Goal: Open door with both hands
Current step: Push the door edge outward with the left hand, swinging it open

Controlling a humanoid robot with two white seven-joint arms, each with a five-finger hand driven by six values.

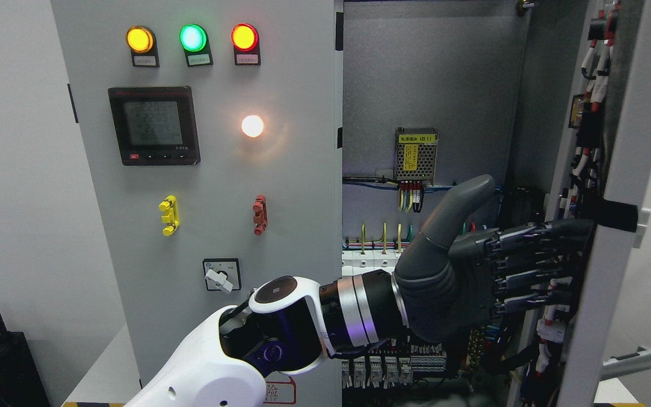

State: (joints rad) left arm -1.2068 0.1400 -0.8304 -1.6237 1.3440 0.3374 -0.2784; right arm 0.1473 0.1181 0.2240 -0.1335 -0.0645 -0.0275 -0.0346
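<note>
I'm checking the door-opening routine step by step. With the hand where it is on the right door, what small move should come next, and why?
Probably keep pushing outward to the right. The left hand, its arm reaching across from the lower left, has its fingers pressed flat on the inner face of the right door, which already stands swung out, exposing the wiring. The right hand isn't visible.

even, bright light; white lamp (252, 125) glares (haloed); cabinet interior (427, 85) dimmer, sharp focus.
</note>
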